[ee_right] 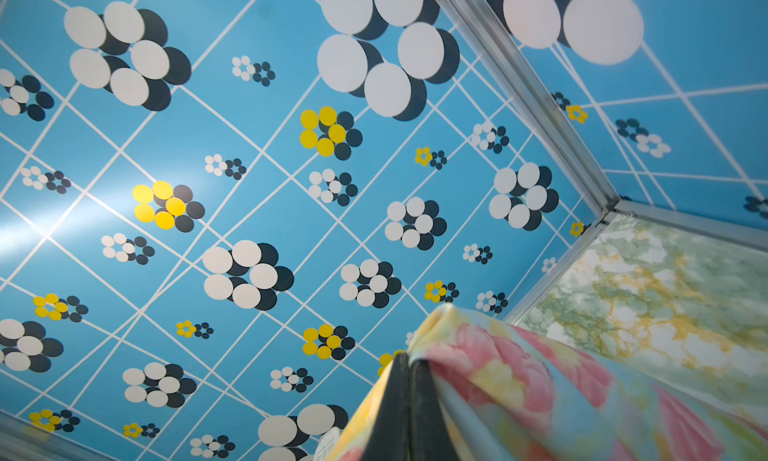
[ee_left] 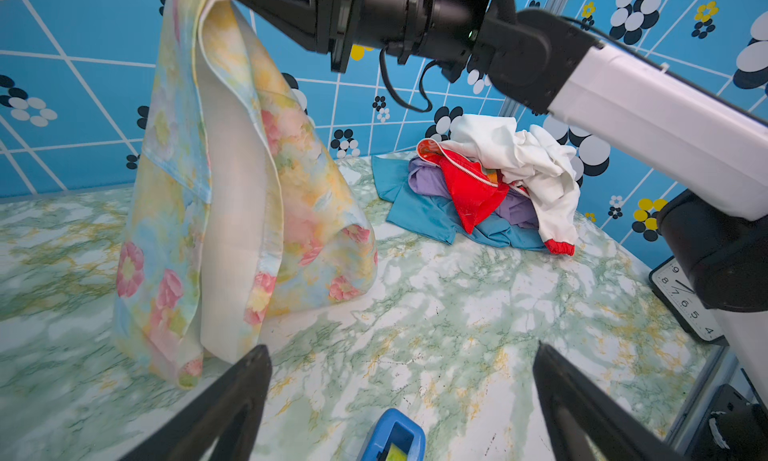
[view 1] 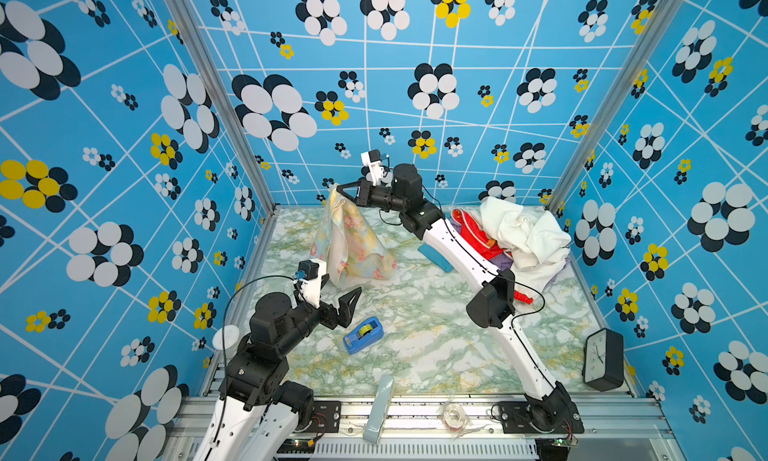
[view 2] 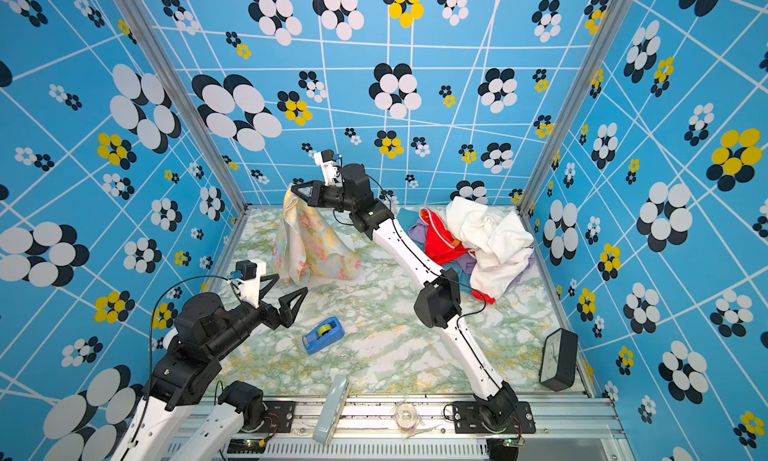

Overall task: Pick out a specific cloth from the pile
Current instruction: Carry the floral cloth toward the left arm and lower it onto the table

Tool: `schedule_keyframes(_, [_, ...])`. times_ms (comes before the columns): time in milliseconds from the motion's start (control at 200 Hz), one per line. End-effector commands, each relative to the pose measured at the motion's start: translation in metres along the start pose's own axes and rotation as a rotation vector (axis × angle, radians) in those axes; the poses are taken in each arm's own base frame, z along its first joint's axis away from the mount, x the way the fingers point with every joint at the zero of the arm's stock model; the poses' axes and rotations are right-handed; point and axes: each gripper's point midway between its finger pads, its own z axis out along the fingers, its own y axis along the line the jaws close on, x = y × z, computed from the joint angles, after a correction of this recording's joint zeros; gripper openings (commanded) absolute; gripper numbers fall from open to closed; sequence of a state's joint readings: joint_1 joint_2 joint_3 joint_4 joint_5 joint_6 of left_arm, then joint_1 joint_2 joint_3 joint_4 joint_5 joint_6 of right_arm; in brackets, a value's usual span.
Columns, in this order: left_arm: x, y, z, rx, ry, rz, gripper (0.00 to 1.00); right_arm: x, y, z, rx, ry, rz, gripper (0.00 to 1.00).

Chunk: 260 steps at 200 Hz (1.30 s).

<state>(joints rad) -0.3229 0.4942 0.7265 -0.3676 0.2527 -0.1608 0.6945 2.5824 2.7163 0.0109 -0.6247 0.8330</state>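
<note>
The cloth, pale yellow-cream with pink flowers and light blue patches, hangs by one corner at the back left, and its lower folds rest on the marble table. My right gripper is shut on that top corner, reaching across from the right. The pile of white, red, teal and lilac cloths lies apart at the back right. My left gripper hovers open and empty, just in front of the cloth.
A blue tape dispenser lies right below the left gripper. A black clock stands at the front right by the wall. A pale grey-blue object and a wire spool sit on the front rail. Patterned walls enclose three sides.
</note>
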Motion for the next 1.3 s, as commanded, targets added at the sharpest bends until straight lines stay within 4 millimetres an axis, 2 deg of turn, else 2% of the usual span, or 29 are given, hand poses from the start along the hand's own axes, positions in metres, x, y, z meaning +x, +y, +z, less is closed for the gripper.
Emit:
schedule_keyframes(0, [0.006, 0.001, 0.001, -0.006, 0.006, 0.013, 0.99, 0.020, -0.016, 0.011, -0.060, 0.031, 0.097, 0.00])
schedule_keyframes(180, [0.008, 0.002, 0.002, -0.006, 0.009, 0.011, 0.99, 0.061, -0.077, 0.020, 0.062, 0.096, 0.169, 0.00])
schedule_keyframes(385, [0.009, 0.002, 0.003, -0.007, 0.013, 0.013, 0.99, 0.104, -0.114, 0.014, 0.222, 0.217, 0.154, 0.00])
schedule_keyframes(725, [0.011, 0.002, 0.004, -0.006, 0.015, 0.014, 0.99, 0.172, -0.146, -0.015, 0.509, 0.446, 0.050, 0.00])
schedule_keyframes(1020, [0.012, 0.003, 0.005, -0.005, 0.018, 0.011, 0.99, 0.199, -0.165, -0.036, 0.637, 0.536, 0.021, 0.00])
schedule_keyframes(1180, [0.012, 0.003, 0.005, -0.005, 0.020, 0.010, 0.99, 0.215, -0.181, -0.039, 0.671, 0.558, 0.058, 0.00])
schedule_keyframes(1295, [0.013, 0.003, 0.005, -0.005, 0.020, 0.009, 0.99, 0.226, -0.184, -0.037, 0.664, 0.576, 0.063, 0.00])
